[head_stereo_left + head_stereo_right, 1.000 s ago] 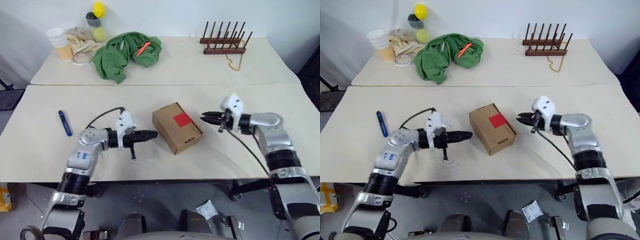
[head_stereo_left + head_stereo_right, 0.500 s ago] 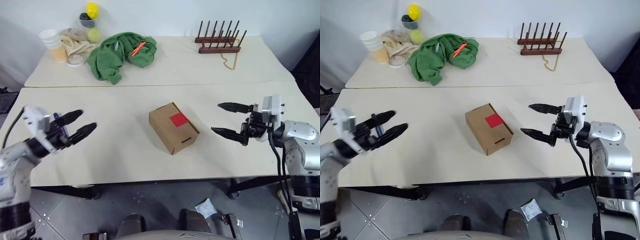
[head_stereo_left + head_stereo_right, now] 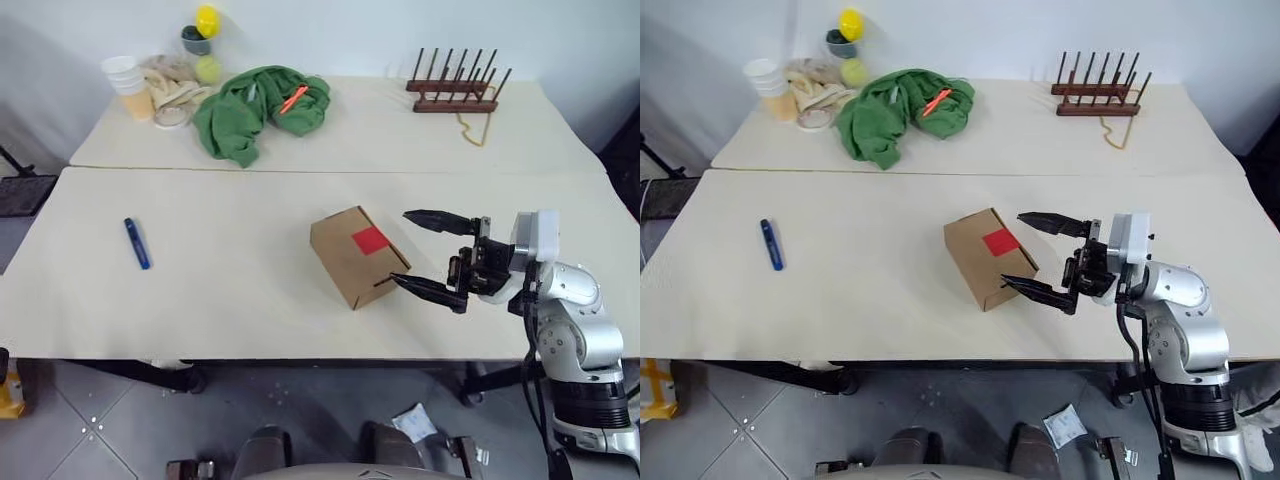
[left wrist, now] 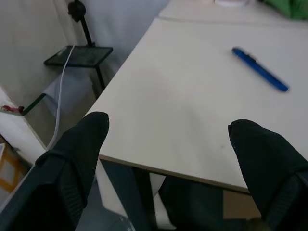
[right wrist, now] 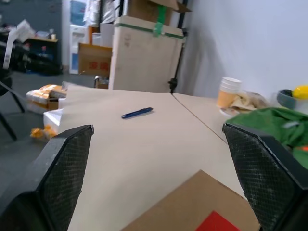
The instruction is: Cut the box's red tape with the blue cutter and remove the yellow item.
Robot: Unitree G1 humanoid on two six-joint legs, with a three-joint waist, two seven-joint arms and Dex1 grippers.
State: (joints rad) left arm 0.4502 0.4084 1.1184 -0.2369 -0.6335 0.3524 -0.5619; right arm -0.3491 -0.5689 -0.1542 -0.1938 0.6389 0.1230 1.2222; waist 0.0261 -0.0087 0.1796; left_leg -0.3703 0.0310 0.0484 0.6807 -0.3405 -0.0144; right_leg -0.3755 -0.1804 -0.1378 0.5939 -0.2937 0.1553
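The brown box (image 3: 350,262) lies mid-table with its flap lid closed and the red tape (image 3: 369,239) on top. My right gripper (image 3: 400,248) is open at the box's right end. Its fingers point at the box, and the near fingertip sits close by the box's corner. Nothing is between them. The blue cutter (image 3: 136,243) lies alone at the table's left. In the left wrist view my left gripper (image 4: 168,124) is open and empty over the table's left corner, with the cutter (image 4: 260,69) beyond it. The yellow item is in view.
On the far table are a green cloth (image 3: 262,108) with an orange stick (image 3: 291,97), paper cups (image 3: 128,80), a glossy yellow ball (image 3: 207,20), a pale green ball (image 3: 208,68) and a wooden peg rack (image 3: 456,90). A seam (image 3: 300,169) divides the two tables.
Both grippers were shut beside the box and have opened. The left arm swung away left, out of the head views. The right gripper drew back, then returned to the box's right end.
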